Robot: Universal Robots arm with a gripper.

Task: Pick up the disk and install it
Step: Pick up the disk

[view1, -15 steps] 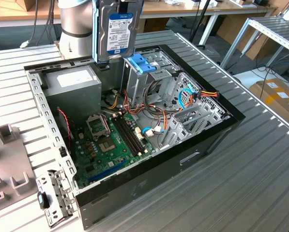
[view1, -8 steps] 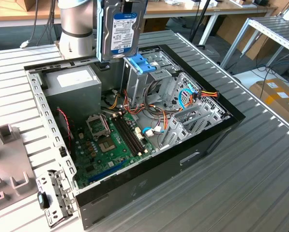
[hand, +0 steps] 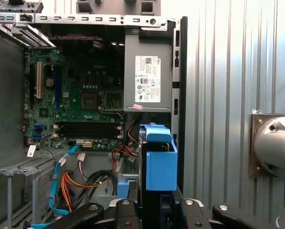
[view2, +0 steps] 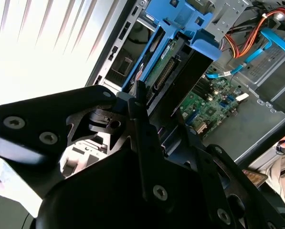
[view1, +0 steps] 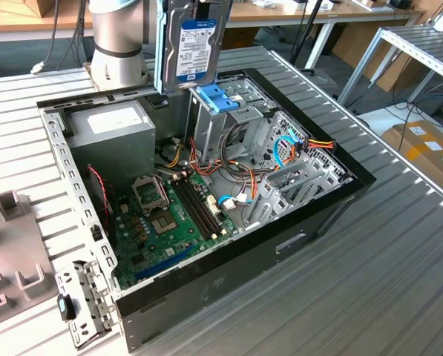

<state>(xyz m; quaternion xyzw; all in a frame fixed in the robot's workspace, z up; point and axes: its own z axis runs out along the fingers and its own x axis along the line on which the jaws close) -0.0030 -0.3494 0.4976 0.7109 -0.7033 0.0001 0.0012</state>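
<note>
Black steel of the open computer case (view1: 228, 278) comes nearest, then the green motherboard (view1: 169, 215). Beyond, a light-blue bracket (view1: 215, 98) stands up, and the disk (view1: 196, 37) hangs right over it, long axis upright, lower edge at the bracket's mouth. The gripper (hand: 154, 206) looks clamped on the disk's upper end, so the drive points straight down from it. It is silver-grey, its white, blue-banded label facing me.

Labelled silver disk (view1: 197, 41) upright, seemingly aloft.
</note>
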